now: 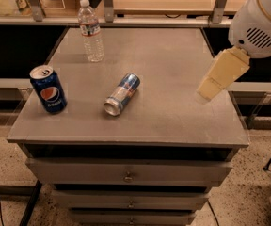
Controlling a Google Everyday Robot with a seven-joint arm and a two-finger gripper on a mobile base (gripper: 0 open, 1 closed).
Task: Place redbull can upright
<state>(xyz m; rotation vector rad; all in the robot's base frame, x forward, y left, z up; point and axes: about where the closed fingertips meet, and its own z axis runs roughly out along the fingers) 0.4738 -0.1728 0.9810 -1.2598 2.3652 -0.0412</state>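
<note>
One redbull can (122, 94) lies on its side near the middle of the grey cabinet top (173, 121), a little toward the left and the front. Its long axis runs diagonally. The silver end nearer the front edge points to the lower left, and the other end points toward the back right. The blue and silver body shows a small red marking. Nothing touches it, so it is not yet upright.

To its left, well apart, a dark blue Pepsi can (48, 89) stands upright close to the left edge of the top. Behind both cans, toward the back left, a clear water bottle (90, 31) with a white cap stands upright as well.

The gripper (208, 89) is a cream-coloured piece that hangs in the air over the right side of the top, well apart from the redbull can. It is tilted, with its tip pointing down and to the left. I cannot tell whether its jaws are spread or pressed together, and it holds nothing that I can see. It comes out of the white, rounded arm (260, 25) in the upper right corner.

Below the top, the cabinet has a stack of grey drawers (126, 172) with small knobs, and it stands on a speckled floor (248, 182).
</note>
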